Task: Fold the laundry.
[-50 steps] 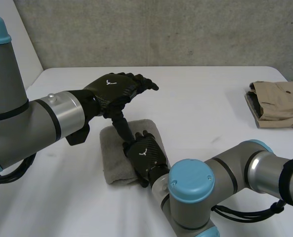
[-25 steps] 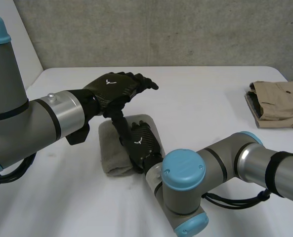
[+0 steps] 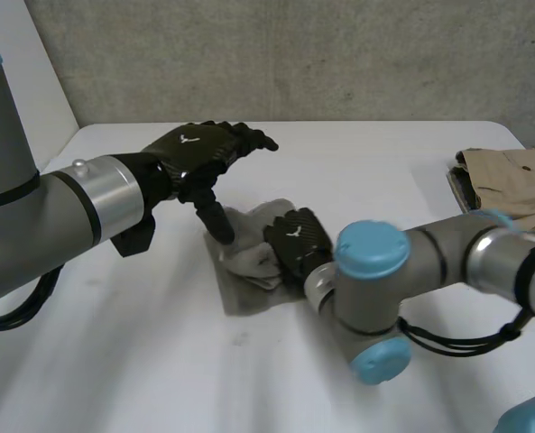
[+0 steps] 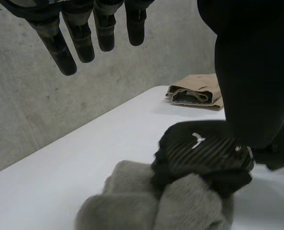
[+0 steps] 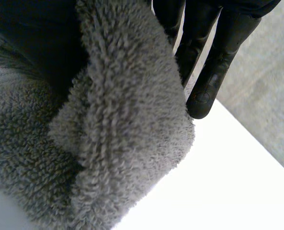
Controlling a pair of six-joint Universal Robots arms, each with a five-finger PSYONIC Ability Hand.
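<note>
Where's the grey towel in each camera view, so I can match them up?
Head view: grey towel bunched under the right hand.
Left wrist view: grey towel beneath the right hand.
Right wrist view: grey towel gripped in the right hand.
Shared landmark: the right hand.

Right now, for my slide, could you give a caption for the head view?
The right hand grips the bunched grey towel; the open left hand hovers above it.
</note>
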